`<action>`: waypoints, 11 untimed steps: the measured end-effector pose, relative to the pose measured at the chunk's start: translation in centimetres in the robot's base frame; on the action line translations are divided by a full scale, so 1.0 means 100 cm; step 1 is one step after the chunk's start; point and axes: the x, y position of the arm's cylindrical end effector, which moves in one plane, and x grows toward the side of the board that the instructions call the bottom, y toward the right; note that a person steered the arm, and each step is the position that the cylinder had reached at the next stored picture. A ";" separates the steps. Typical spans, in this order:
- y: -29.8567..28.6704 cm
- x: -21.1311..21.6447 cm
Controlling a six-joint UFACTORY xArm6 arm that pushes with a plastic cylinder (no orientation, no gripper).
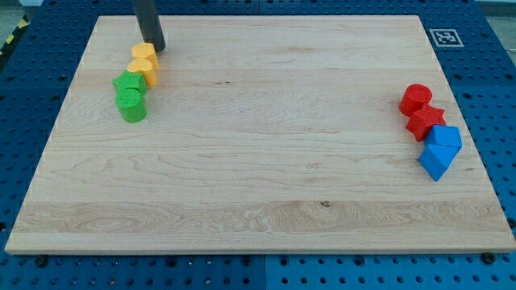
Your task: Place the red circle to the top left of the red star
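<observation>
Progress appears complete: my tip (158,48) touches the yellow blocks (145,64), far from red circle block (416,98) touching red star block (425,121); bare rod, nothing to pinch.

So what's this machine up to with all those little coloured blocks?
A robot arm slides blocks around a wooden board with a dark rod. My tip sits at the view's top left, beside the yellow blocks and above the green ones. Its targets, the red circle and red star, lie far right, touching, above two blue blocks.
</observation>
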 end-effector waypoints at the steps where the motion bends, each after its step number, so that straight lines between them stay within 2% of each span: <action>1: 0.014 -0.007; 2: 0.069 -0.008; 4: 0.253 -0.001; 6: 0.426 0.053; 7: 0.476 0.080; 8: 0.471 0.097; 10: 0.359 0.104; 11: 0.381 0.090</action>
